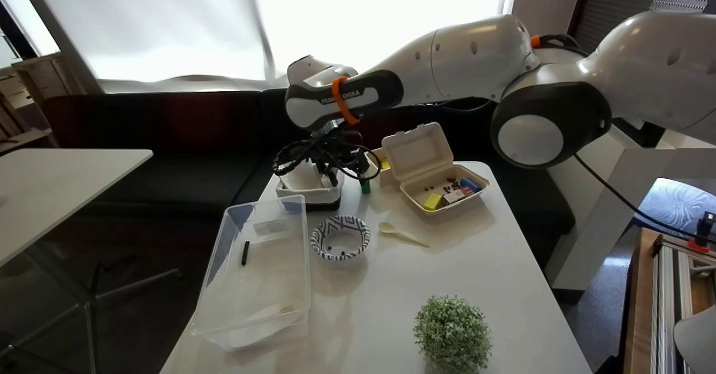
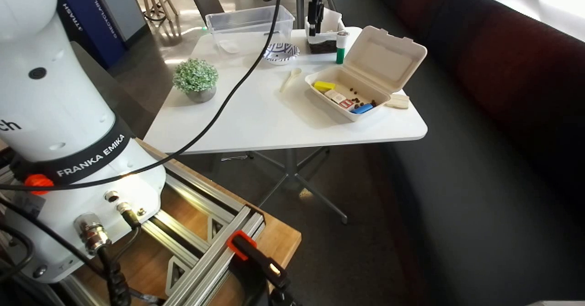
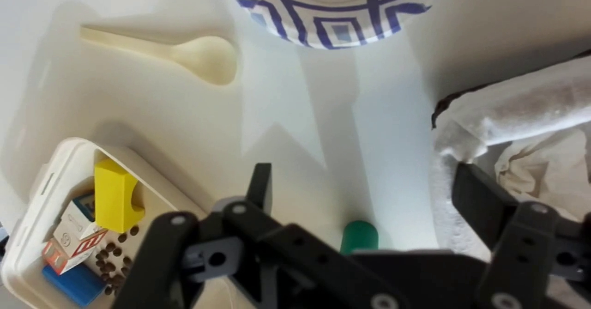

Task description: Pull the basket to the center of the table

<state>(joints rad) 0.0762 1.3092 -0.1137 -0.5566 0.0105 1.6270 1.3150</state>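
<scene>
A robot's fingers, spread wide and gripping nothing, hang over a white basket due to be pulled to the center of the worktop. In the wrist view one finger overlaps the basket's rim, its partner set off toward a hinged takeout box, a straddle likely meant for pinching the wall; contact cannot be told. A green-ended tube shows between the fingers and could be caught as they close. The patterned bowl, ahead of the fingertips, probably stands in the pull's path. "FRANKA EMIKA" reads on the base collar, well apart from the fingers; above them, an orange band interrupts the same name. Far behind, a blue panel says "TRASH" and "RECYCLABLES." Print on cartons beyond the outer finger is illegible.
</scene>
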